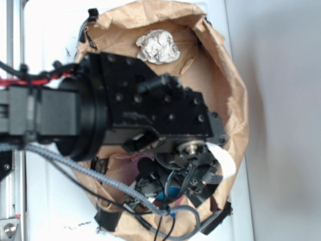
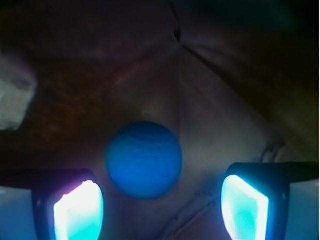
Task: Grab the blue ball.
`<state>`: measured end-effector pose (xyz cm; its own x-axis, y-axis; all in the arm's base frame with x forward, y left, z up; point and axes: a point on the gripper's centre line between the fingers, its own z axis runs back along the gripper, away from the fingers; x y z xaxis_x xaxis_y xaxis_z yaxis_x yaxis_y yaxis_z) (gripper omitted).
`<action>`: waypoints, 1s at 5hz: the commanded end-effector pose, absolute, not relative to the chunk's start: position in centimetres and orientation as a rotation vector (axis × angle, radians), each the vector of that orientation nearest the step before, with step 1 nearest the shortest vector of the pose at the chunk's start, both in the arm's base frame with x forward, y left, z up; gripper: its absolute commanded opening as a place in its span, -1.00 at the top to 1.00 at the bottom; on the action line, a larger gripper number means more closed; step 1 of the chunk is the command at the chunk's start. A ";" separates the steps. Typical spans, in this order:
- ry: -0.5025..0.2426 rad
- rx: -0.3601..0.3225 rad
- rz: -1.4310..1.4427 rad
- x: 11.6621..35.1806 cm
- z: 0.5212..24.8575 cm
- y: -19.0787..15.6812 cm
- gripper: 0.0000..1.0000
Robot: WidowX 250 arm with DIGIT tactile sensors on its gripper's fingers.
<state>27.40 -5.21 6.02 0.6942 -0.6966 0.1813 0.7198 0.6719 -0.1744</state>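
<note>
In the wrist view the blue ball (image 2: 143, 159) rests on brown paper just ahead of my gripper (image 2: 161, 210), a little left of the middle line. Both pads (image 2: 80, 212) glow bright teal and stand wide apart, open, with nothing between them. The ball touches neither pad. In the exterior view my arm and wrist (image 1: 150, 108) cover the middle of the brown paper bag (image 1: 235, 100), and the ball is partly hidden beneath them.
A crumpled white paper wad (image 1: 158, 46) lies at the far side of the bag; a pale blurred shape (image 2: 15, 102) at the wrist view's left edge may be the same wad. The bag's raised creased walls (image 2: 240, 65) surround the gripper. Cables (image 1: 100, 181) trail beneath the arm.
</note>
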 end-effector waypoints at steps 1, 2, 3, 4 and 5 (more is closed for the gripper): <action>-0.111 -0.300 -0.936 26.4 4.9 -7.6 -1.00; -0.124 -0.355 -0.948 26.6 4.6 -7.7 -1.00; -0.175 -0.319 -0.926 27.1 4.5 -7.0 1.00; -0.190 -0.303 -0.909 27.3 4.7 -6.5 1.00; -0.203 -0.292 -0.893 27.6 5.0 -6.2 1.00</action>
<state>27.78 -5.88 3.44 0.6335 -0.7283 0.2612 0.7737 0.5943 -0.2194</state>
